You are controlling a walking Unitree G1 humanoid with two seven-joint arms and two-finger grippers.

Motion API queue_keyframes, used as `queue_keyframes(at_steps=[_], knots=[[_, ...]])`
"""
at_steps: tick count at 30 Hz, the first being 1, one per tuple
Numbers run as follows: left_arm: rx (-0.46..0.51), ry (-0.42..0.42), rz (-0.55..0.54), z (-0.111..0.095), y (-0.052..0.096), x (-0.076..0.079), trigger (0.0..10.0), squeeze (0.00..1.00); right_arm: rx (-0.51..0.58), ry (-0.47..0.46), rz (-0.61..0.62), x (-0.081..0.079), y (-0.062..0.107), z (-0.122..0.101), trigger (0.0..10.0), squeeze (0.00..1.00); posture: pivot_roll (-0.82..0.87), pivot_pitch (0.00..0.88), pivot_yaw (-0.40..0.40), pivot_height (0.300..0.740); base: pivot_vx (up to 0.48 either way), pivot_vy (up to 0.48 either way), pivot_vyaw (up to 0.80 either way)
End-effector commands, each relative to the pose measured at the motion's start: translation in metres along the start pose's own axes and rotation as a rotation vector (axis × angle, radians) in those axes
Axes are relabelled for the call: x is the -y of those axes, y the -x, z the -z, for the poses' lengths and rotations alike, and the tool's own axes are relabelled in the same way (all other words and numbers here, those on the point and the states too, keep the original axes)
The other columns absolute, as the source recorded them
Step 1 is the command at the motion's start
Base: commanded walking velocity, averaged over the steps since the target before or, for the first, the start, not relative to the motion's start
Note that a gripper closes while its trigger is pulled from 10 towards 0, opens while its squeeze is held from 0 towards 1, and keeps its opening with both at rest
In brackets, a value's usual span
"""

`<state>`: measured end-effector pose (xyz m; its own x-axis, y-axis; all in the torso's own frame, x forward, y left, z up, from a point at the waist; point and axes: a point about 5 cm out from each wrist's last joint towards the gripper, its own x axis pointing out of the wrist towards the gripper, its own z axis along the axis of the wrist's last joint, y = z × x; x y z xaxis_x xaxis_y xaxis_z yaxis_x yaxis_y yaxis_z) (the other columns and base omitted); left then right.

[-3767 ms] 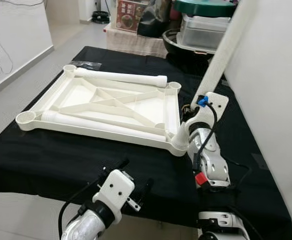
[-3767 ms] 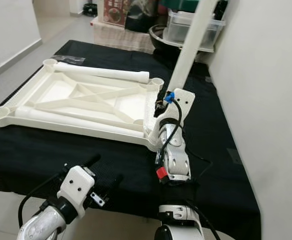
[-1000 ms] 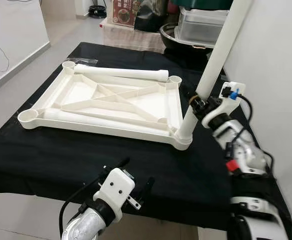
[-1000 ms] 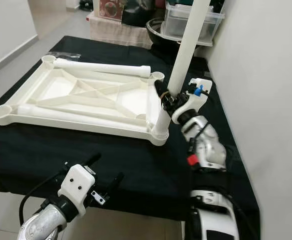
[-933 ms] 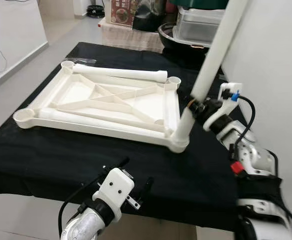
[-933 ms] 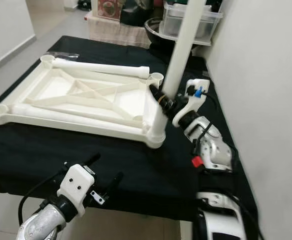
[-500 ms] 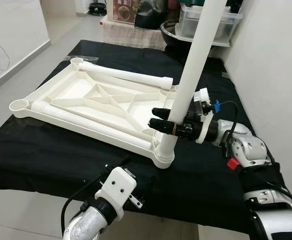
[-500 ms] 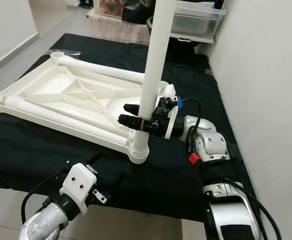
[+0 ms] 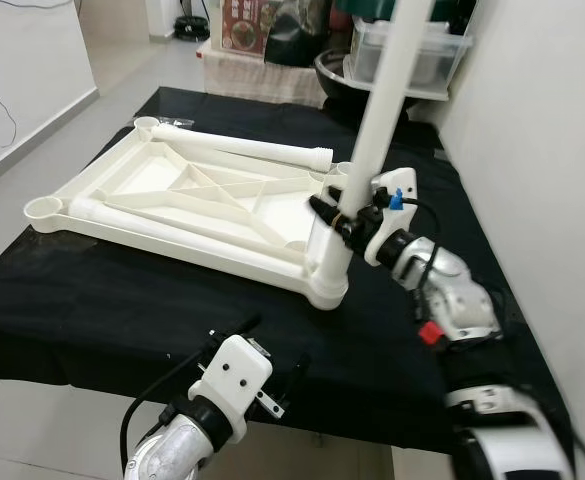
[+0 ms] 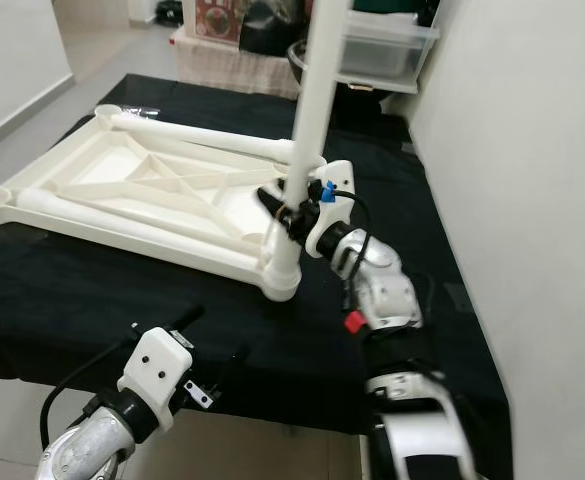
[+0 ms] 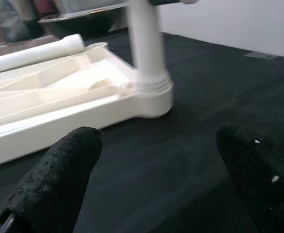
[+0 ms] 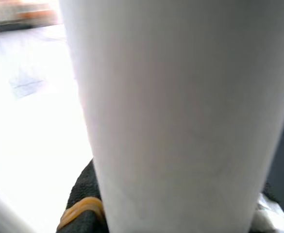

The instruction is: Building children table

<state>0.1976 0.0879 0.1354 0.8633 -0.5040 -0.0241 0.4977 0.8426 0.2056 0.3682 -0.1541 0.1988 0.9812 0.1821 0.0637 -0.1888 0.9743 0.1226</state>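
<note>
The black table (image 9: 102, 310) carries everything, and on it the white tabletop (image 9: 187, 205) lies upside down, so that its ribs and its corner sockets face up; I judge it is placed so because the legs must enter the sockets from above. The tabletop works here like a shallow tray: two loose legs lie in it, one leg (image 9: 252, 150) along the far edge and another leg (image 9: 172, 228) along the near edge, each between two corners, probably kept there so they do not roll away. The socket at the near left corner (image 9: 40, 210) is empty, and the far left one (image 9: 147, 123) looks empty too. A third leg (image 9: 372, 140) stands almost upright, a little tilted, with its foot in the near right socket (image 9: 327, 290). The right gripper (image 9: 334, 212) has its fingers closed around this leg low down, just above the socket; I think the low hold gives control while the leg is pressed or turned into place. In the right wrist view the leg (image 12: 180, 111) is very close to the camera, with a black finger (image 12: 81, 194) behind it. The left gripper (image 11: 151, 194) hangs idle at the near table edge, its fingers wide apart and holding nothing. Behind the table stand a dark bowl (image 9: 337, 75) and a clear box (image 9: 412, 62); their contents I cannot tell.
</note>
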Motion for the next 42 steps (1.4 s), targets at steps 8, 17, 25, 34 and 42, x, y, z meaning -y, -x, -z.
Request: queue_keyframes(at_steps=[8, 17, 25, 34, 42], knots=[[0.001, 0.002, 0.004, 0.0, 0.0, 0.0, 10.0, 0.0, -0.094, -0.056, 0.603, 0.034, 0.035, 0.026, 0.0, 0.0, 0.11, 0.079, -0.12, 0.74, 0.0, 0.0, 0.0], [0.0, 0.006, 0.002, 0.001, 0.0, 0.0, 10.0, 0.0, 0.127, -0.109, 0.332, -0.007, 0.012, -0.006, 10.0, 0.0, 0.11, 0.078, -0.121, 0.74, 0.0, 0.0, 0.0], [0.001, 0.009, 0.003, 0.001, -0.002, 0.0, 10.0, 0.0, 0.182, -0.025, 0.114, 0.013, 0.005, -0.023, 10.0, 0.0, 0.1, 0.076, -0.123, 0.74, 0.0, 0.0, 0.0], [0.001, 0.009, 0.004, 0.001, -0.002, 0.001, 10.0, 0.0, 0.11, -0.085, -0.326, -0.003, 0.011, -0.017, 10.0, 0.0, 0.1, 0.073, -0.122, 0.74, 0.0, 0.0, 0.0], [0.0, 0.007, 0.002, 0.002, -0.003, -0.001, 10.0, 0.0, -0.027, -0.042, -0.704, -0.021, 0.023, -0.005, 10.0, 0.0, 0.08, 0.097, -0.111, 0.74, 0.0, 0.0, 0.0]])
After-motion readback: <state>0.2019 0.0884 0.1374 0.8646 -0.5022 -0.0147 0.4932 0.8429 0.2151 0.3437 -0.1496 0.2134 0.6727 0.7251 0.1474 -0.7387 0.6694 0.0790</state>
